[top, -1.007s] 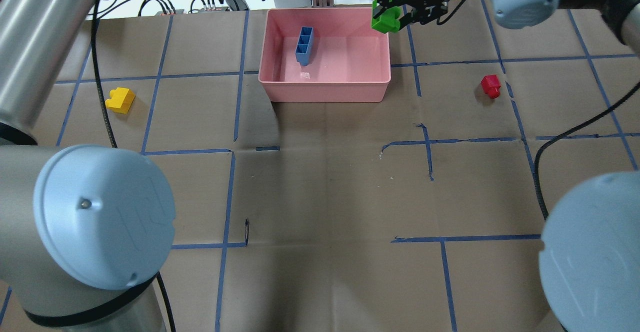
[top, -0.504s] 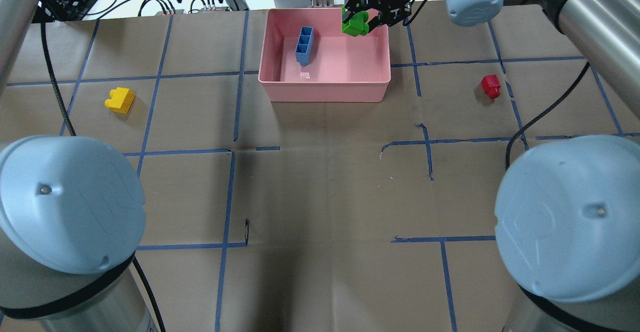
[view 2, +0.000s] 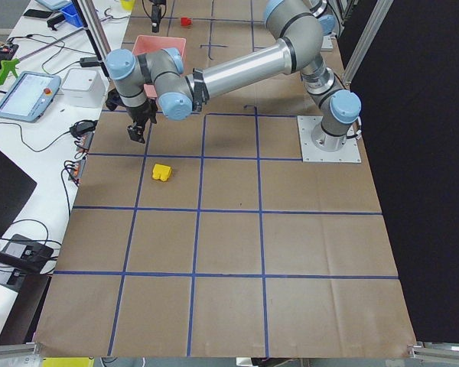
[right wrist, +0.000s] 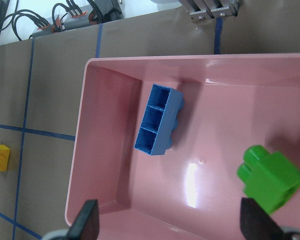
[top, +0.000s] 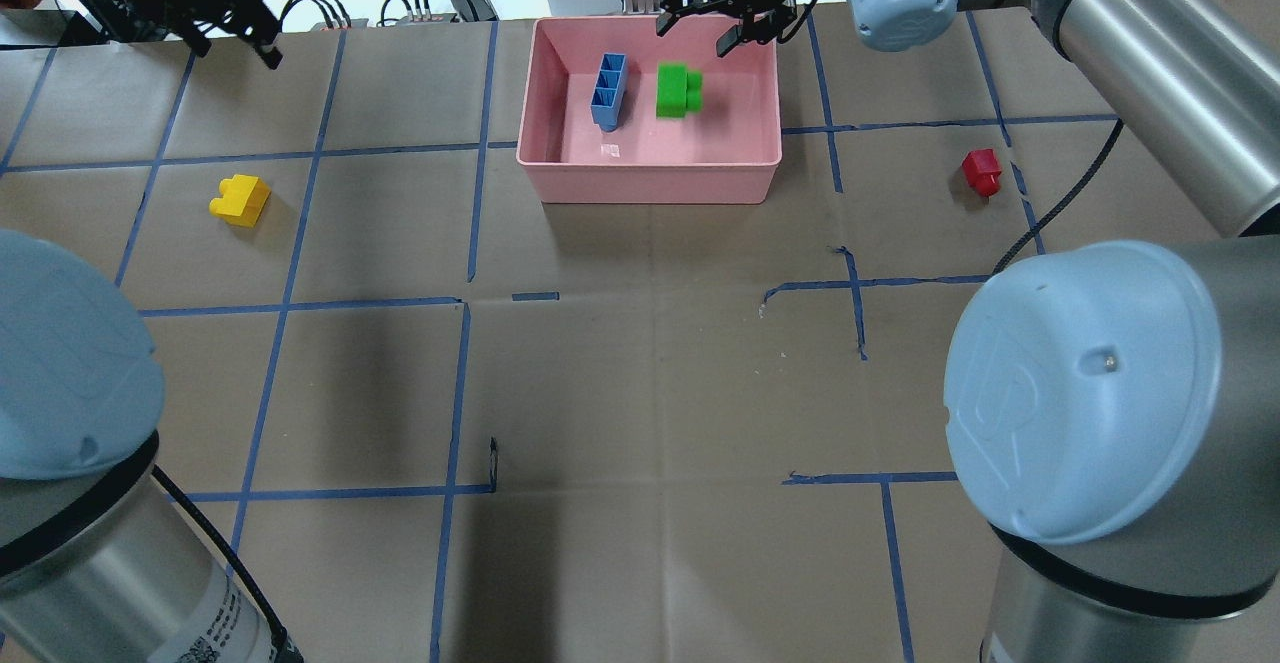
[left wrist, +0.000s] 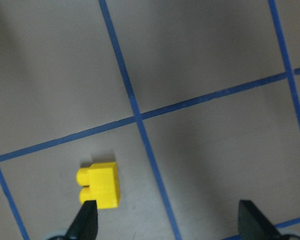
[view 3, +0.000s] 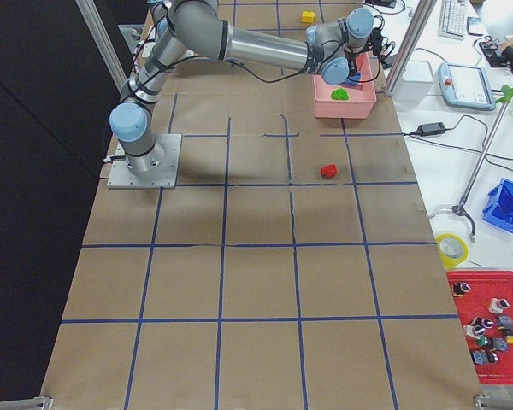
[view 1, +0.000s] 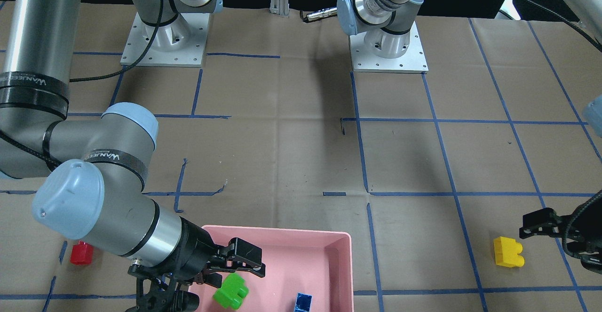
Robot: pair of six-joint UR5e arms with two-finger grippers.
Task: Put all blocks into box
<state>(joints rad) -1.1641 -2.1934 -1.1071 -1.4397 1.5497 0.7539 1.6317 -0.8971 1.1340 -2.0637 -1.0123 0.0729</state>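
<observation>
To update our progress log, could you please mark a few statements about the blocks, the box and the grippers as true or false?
1. The green block lies inside the box, beside the blue block. True.
2. The right gripper is shut on the green block. False: the right gripper is open above the box and holds nothing.
3. The red block is in the box. False: the red block sits on the table, outside the box.
4. The left gripper is open, and the yellow block lies ungripped on the table. True.
</observation>
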